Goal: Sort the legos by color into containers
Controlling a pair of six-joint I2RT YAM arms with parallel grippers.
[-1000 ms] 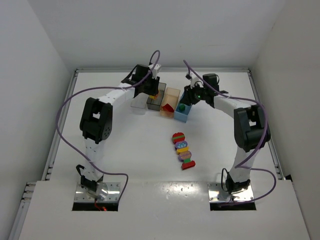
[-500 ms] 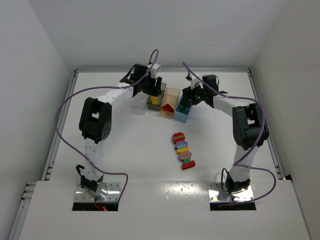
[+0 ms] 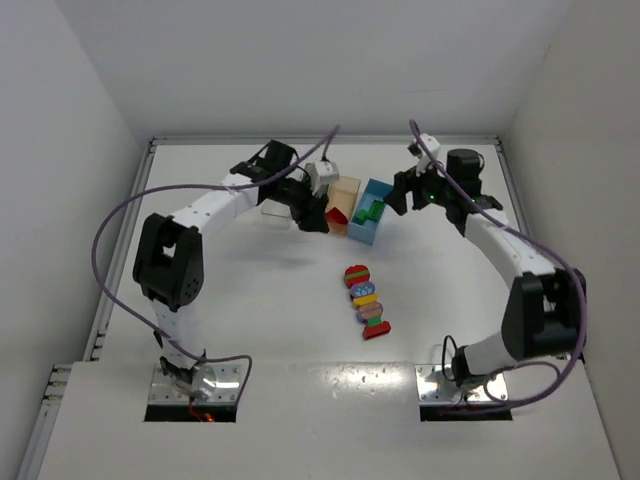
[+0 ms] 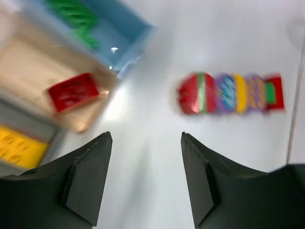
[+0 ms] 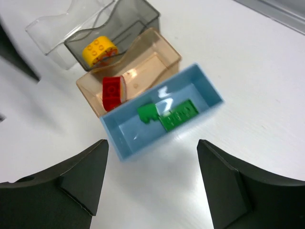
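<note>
Top view, bins: A row of bins is set at the far middle of the tabletop (image 3: 250,290). The clear bin (image 3: 272,208), grey bin, tan bin (image 3: 345,188) and blue bin (image 3: 362,235) are placed side by side, so that each colour is given its own compartment.
Top view, left pincer: The left pincer (image 3: 312,210) is held over the left part of the row, and the grey bin is largely covered by it here.
Top view, right pincer: The right pincer (image 3: 395,200) is held just beside the blue bin, on its right.
Top view, unsorted work: A stacked cluster (image 3: 366,300) of mixed colours lies on the open tabletop, well apart from the bins and between the two arms. It is judged not yet sorted.
Left wrist view, pincer state: The fingers (image 4: 86,181) are spread with only bare tabletop between them, so the left pincer is released and empty.
Left wrist view, contents: Though blurred, a yellow brick (image 4: 19,145) is seen in the grey bin (image 4: 28,121), a red brick (image 4: 74,92) in the tan bin and green bricks (image 4: 74,16) in the blue bin. The stacked cluster is also shown, which the right wrist view lacks.
Right wrist view, pincer state: The fingers (image 5: 71,176) are spread wide above the blue bin, so the right pincer is released and empty.
Right wrist view, contents: All four bins are shown at once, which no other view gives. Nothing can be made out in the clear bin.
</note>
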